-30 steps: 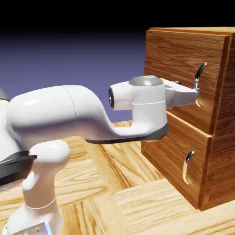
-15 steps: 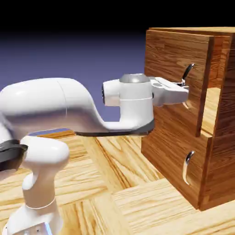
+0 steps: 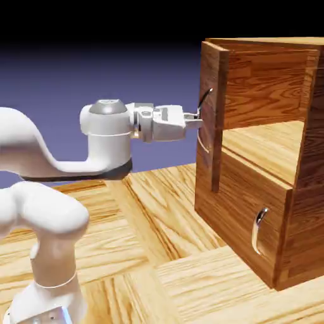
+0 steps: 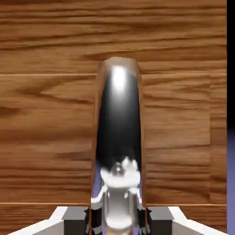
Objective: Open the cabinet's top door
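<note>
We see the gripper [image 3: 193, 119] pinching the handle [image 4: 118, 137] | handle sits between the jaws | top door [image 3: 213, 114] swung open on the cabinet [image 3: 278, 209]

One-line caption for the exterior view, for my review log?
The hand grips the silver handle of the top door, pulled well open from the cabinet.
</note>
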Tool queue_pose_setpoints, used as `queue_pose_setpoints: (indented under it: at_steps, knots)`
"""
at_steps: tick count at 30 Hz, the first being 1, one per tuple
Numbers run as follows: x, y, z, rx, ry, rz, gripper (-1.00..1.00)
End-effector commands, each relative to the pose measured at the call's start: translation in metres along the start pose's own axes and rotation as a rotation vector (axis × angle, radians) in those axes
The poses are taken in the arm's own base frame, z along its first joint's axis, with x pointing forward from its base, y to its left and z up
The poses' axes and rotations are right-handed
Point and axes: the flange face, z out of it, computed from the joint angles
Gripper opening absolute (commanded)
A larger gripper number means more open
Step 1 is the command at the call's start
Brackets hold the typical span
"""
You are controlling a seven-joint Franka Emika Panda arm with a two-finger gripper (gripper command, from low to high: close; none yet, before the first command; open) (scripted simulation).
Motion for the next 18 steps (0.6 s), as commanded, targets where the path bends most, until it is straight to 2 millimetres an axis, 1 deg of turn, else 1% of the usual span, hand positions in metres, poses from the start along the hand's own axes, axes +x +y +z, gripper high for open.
queue_pose_setpoints:
  at_steps: [1,3,9,18]
  knots:
    - [-0.001,-0.001,-0.004,-0.007,0.005,-0.001,-1.0]
    - [-0.003,-0.004,-0.014,-0.024,0.02,0.0,-1.0]
    - [-0.008,-0.008,-0.031,-0.053,0.05,0.0,-1.0]
    - [-0.029,-0.029,-0.089,-0.152,0.149,-0.001,-1.0]
